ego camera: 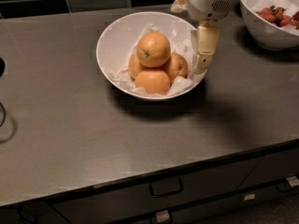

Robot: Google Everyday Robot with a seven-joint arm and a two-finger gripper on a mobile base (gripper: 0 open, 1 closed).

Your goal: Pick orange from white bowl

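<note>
The white bowl (112, 36) stands on the grey counter, lined with crumpled white paper. The orange (153, 49), pale yellowish with a dark stem dot, lies on top of the pile. Under it are a deeper-orange fruit (152, 80) at the front and two smaller oranges (177, 66) (134, 65) at the sides. My gripper (201, 64) hangs down from the white wrist (208, 1) over the bowl's right rim, to the right of the orange and apart from it. It holds nothing.
A second white bowl (268, 31) with red strawberries stands at the back right, close behind the arm. Dark tiles run along the back wall. The counter's front edge has drawers with handles (166, 188) below it.
</note>
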